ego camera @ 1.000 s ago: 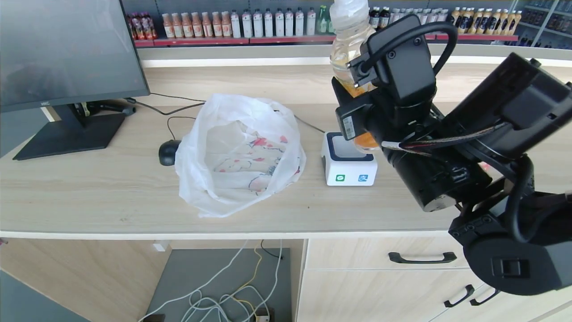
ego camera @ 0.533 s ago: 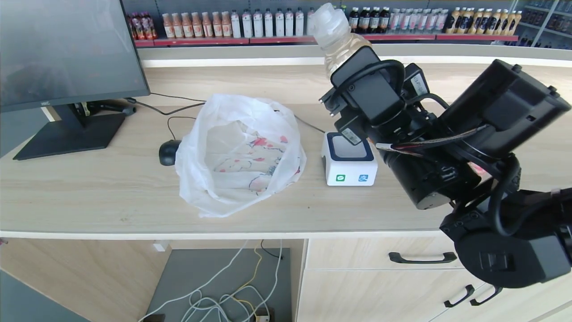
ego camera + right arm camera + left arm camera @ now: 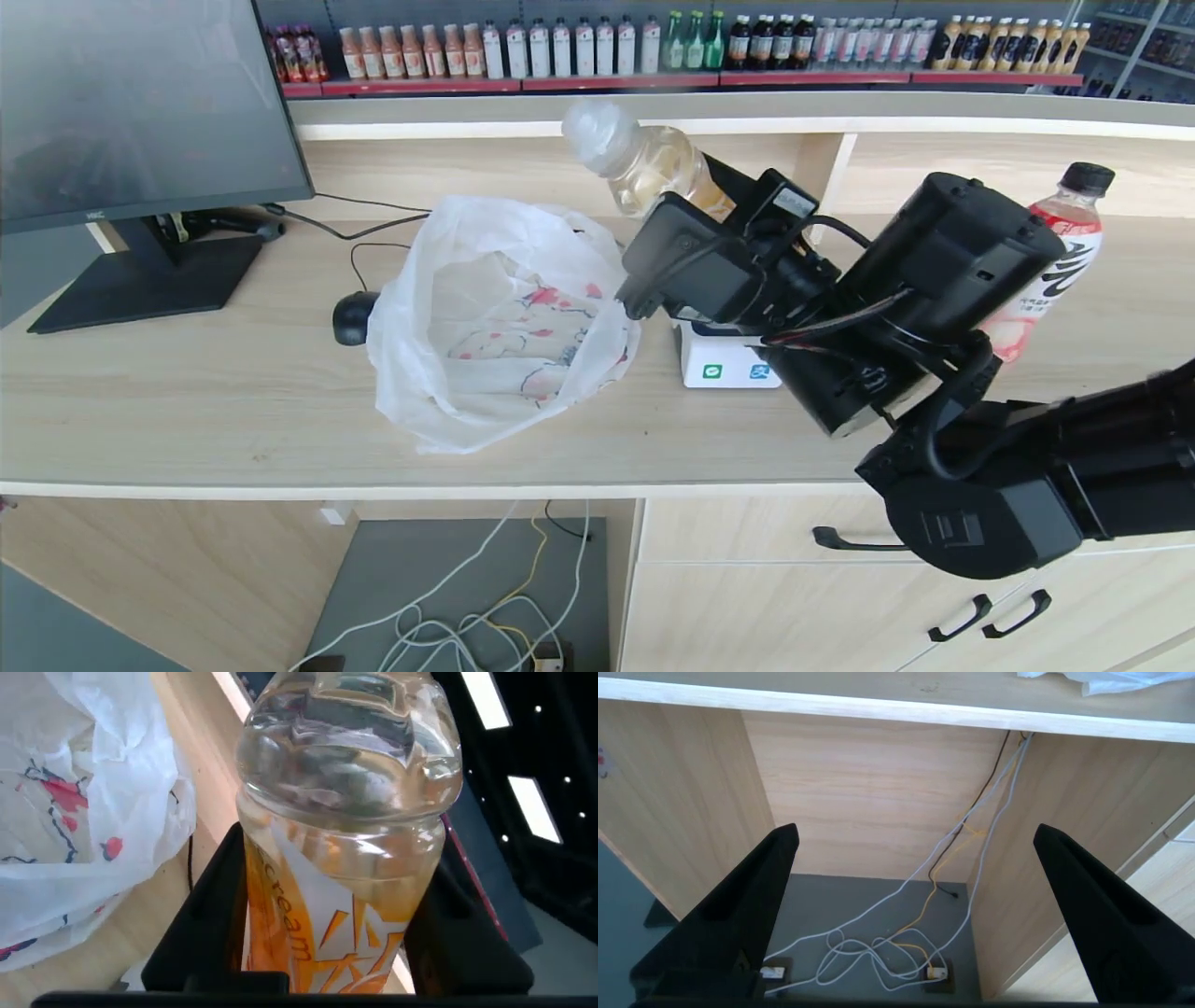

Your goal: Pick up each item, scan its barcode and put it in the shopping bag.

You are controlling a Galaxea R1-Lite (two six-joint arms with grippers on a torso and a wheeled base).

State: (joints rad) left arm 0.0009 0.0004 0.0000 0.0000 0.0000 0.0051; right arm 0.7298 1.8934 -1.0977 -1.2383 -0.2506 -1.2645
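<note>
Starting with the clear bottle (image 3: 644,163), orange label: clamped by its lower half in the right gripper (image 3: 726,201), tipped hard over, white cap aimed left and up. Hanging in the air near the far right rim of the shopping bag (image 3: 499,322), beside the scanner (image 3: 724,359). Can't tell any contact with the bag. Same grip seen from the wrist: black fingers (image 3: 210,933) pressed against both sides of the label.

Underneath, a pale wood-grain counter (image 3: 187,401), with drawers (image 3: 794,579) below on the right and a loose tangle of cables (image 3: 467,607) on the grey floor under the open part. On the far side, a raised wooden ledge (image 3: 467,126), then red store shelves (image 3: 579,47) packed with rows of drinks.

Compared with a second ago: was standing upright over the scanner, cap on top. Now tipped over and carried left toward the bag, with the right arm (image 3: 915,299) dropped lower. Uncovers a second bottle (image 3: 1055,252), pink-and-white label and black cap, standing on the counter at the far right.

Around all that: bag slumped open mid-counter, white plastic with red and blue print inside. Black mouse (image 3: 352,317) right up against its left side, contact hard to tell. Dark monitor (image 3: 140,103) on its stand at the far left. Scanner partly hidden behind the right arm. Left gripper (image 3: 915,924) at about counter level, fingers spread wide with nothing between them, facing the cables.
</note>
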